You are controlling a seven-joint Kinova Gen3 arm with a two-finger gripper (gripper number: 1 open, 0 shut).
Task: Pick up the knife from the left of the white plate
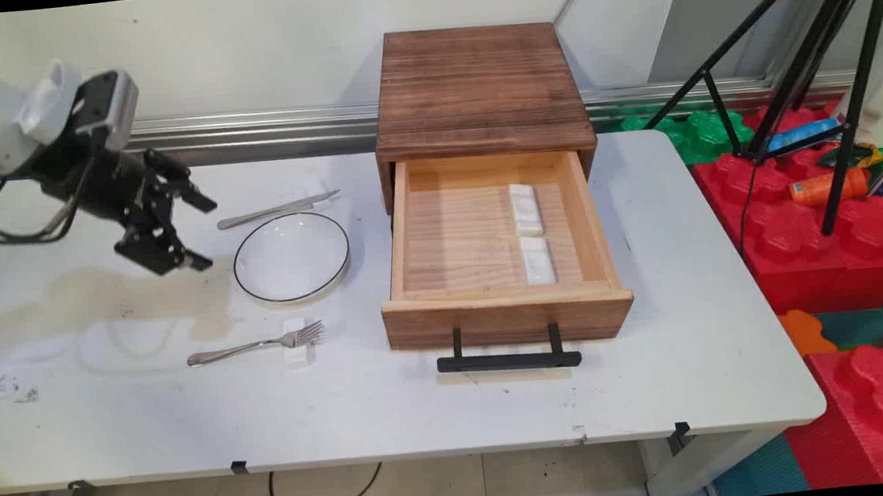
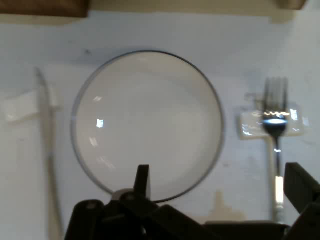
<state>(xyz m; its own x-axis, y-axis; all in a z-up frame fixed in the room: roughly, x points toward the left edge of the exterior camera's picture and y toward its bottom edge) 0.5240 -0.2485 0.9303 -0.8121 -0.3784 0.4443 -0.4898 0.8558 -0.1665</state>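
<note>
My black gripper [image 1: 203,233] hangs open above the table's left part, just left of a white plate with a thin black rim [image 1: 291,257]. Nothing is between its fingers. In the hand view the gripper [image 2: 220,186] looks down at the plate [image 2: 147,125], with one fingertip [image 2: 142,179] over the plate's near rim. A fork [image 1: 258,345] lies in front of the plate, its tines on a small white rest [image 1: 298,348]. A knife [image 1: 278,209] lies behind the plate. The hand view shows the fork [image 2: 275,135] right of the plate and the knife [image 2: 48,135] left of it.
A wooden cabinet [image 1: 478,89] stands at the table's back middle, its drawer [image 1: 505,318] pulled out, with two white rests [image 1: 526,209] inside. A brownish stain [image 1: 118,296] marks the table under the gripper. A black tripod [image 1: 826,78] and red foam blocks [image 1: 833,246] stand to the right.
</note>
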